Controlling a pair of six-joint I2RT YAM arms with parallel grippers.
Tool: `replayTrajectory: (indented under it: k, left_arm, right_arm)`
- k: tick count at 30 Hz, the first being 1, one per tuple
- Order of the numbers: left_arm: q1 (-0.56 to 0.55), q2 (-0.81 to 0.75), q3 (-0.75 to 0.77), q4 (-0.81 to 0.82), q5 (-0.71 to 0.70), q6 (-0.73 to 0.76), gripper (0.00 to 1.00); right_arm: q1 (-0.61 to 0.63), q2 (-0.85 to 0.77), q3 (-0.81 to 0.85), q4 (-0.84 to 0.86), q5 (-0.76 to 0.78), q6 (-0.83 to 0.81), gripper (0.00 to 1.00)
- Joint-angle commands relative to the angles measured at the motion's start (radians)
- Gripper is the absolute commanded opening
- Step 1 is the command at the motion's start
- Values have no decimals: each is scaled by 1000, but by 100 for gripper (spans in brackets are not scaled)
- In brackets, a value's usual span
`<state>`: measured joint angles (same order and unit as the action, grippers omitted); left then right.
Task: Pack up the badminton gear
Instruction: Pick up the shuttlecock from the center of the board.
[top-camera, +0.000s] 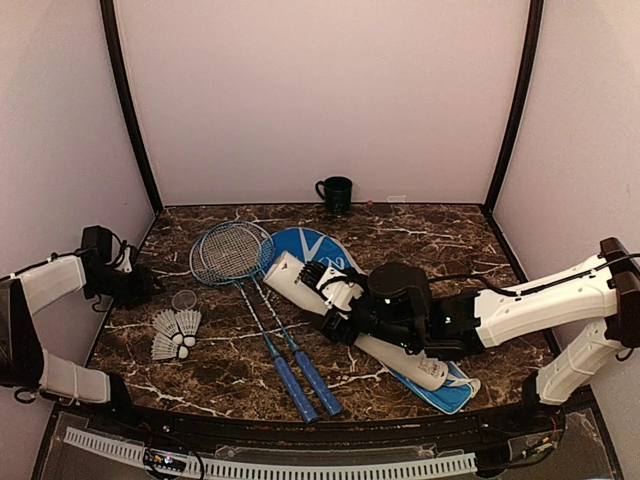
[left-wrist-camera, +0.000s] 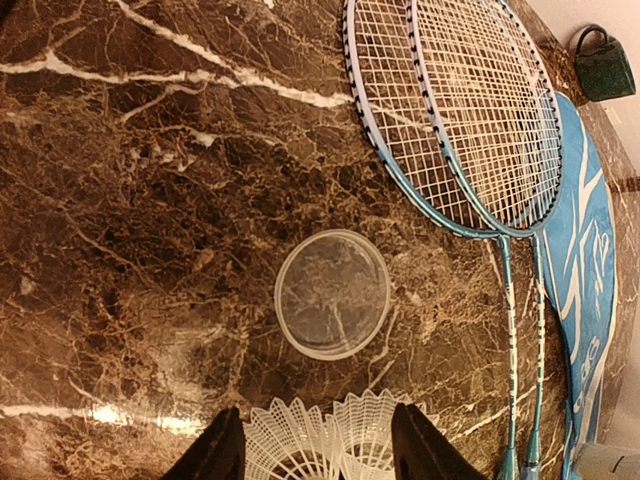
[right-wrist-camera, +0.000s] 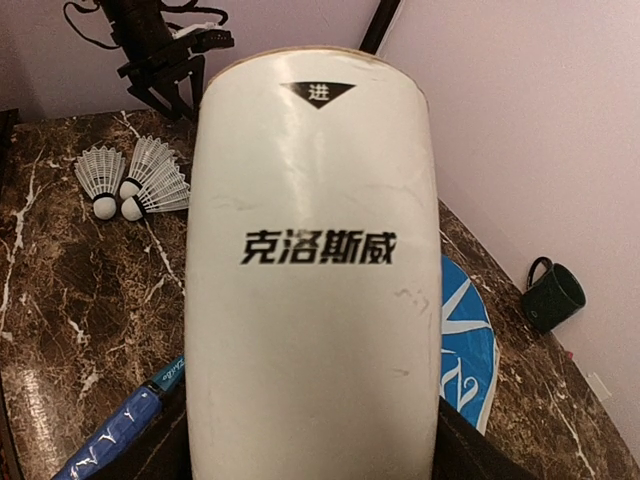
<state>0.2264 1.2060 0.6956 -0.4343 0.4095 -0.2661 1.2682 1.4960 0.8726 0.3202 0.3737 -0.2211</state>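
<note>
The long white tube (top-camera: 350, 320) is held up slantwise over the blue racket cover (top-camera: 305, 243). My right gripper (top-camera: 340, 305) holds the tube near its upper part. In the right wrist view the tube (right-wrist-camera: 315, 270) fills the frame between my right gripper's (right-wrist-camera: 315, 455) fingers. Two blue-handled rackets (top-camera: 232, 252) lie side by side left of the tube. Three white shuttlecocks (top-camera: 175, 335) lie at the left. My left gripper (top-camera: 140, 285) is open and empty, back from the shuttlecocks (left-wrist-camera: 320, 440), which show between its fingers (left-wrist-camera: 215, 450).
A clear round lid (top-camera: 184, 299) lies on the marble table just beyond the shuttlecocks, and it also shows in the left wrist view (left-wrist-camera: 332, 295). A dark green mug (top-camera: 335, 192) stands at the back wall. Walls close in the table on three sides.
</note>
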Motion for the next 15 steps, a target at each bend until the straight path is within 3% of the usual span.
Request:
replayTrajectory:
  k: [1,15]
  left_arm:
    - [5,53,-10,17,52,1,50]
    - [3,64,-5,-79,98,-61,46]
  right_arm:
    - [-18,-26,-28,79,-16,31,71]
    - [-33,-20,-28,94,-44,22,71]
